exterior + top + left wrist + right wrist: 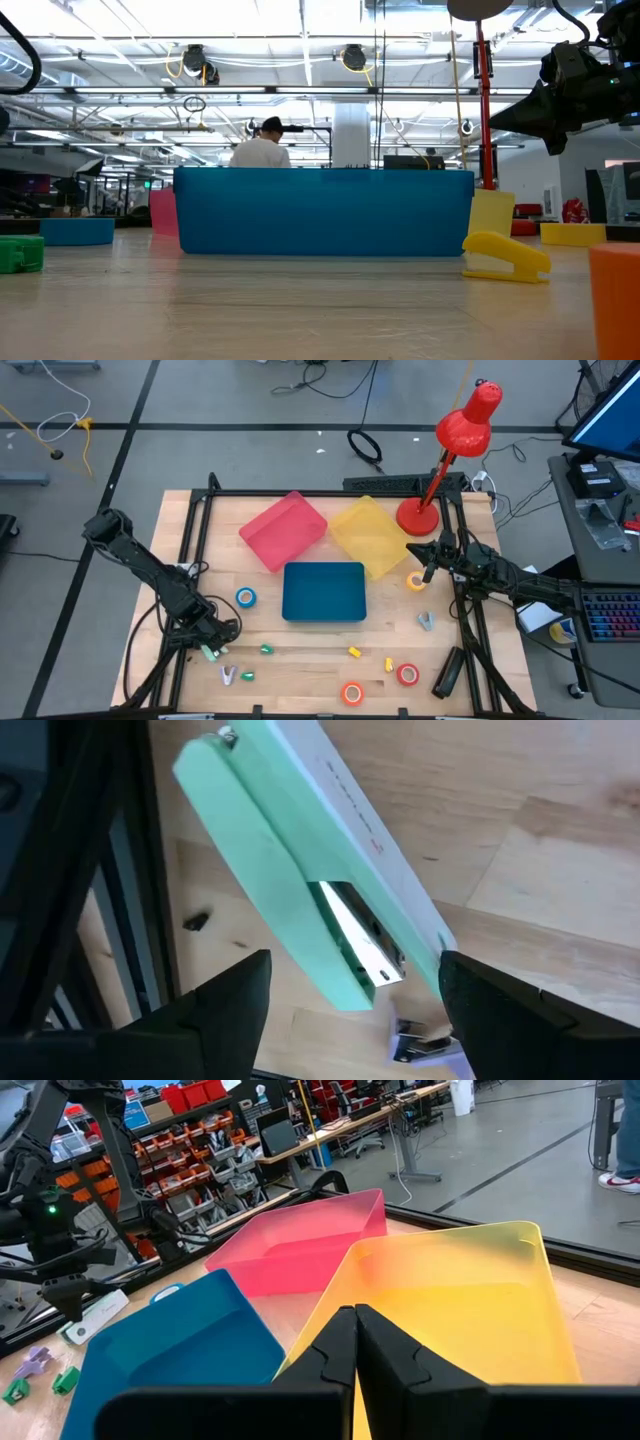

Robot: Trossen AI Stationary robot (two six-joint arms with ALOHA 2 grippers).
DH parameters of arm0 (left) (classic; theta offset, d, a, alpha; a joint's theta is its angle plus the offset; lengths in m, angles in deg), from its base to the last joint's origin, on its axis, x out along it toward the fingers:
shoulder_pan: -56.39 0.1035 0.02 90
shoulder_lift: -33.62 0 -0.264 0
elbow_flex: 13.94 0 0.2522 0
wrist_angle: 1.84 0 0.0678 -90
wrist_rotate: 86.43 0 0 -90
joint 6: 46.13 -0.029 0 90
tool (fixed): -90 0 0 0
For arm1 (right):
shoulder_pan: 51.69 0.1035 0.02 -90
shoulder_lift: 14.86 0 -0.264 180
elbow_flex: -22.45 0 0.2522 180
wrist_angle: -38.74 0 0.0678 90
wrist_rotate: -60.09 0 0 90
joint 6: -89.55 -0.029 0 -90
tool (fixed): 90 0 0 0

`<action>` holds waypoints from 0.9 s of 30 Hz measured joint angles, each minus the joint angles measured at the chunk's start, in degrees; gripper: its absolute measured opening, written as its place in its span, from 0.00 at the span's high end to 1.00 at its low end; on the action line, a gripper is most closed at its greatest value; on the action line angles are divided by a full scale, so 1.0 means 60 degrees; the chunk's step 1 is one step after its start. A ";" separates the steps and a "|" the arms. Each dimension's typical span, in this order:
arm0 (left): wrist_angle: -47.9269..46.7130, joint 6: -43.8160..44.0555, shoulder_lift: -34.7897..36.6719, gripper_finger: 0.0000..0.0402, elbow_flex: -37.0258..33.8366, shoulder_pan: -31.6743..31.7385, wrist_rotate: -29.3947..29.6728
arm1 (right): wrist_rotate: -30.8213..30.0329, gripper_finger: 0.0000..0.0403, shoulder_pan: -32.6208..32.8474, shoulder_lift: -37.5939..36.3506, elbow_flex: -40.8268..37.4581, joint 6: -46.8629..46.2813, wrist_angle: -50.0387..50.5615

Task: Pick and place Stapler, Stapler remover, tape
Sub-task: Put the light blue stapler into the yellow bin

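At counter's near-left corner: left gripper [350, 995], fingers spread astride green stapler [300, 870]. Right gripper [355, 1342], fingers closed, above yellow bin [470, 1300].

High view straight down on table, low view level across it — both share the blue tray [323, 592], wrist views close.
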 joint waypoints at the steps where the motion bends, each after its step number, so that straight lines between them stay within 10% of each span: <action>1: 0.0000 -0.0002 0.0000 0.30 0.0003 -0.0004 -0.0003 | -0.0003 1.00 0.0004 0.0001 0.0000 0.0000 0.0000; 27: -0.0079 0.0083 -0.0540 0.30 0.0040 -0.0643 -0.0040 | -0.0007 1.00 0.0002 0.0004 -0.0002 0.0000 0.0000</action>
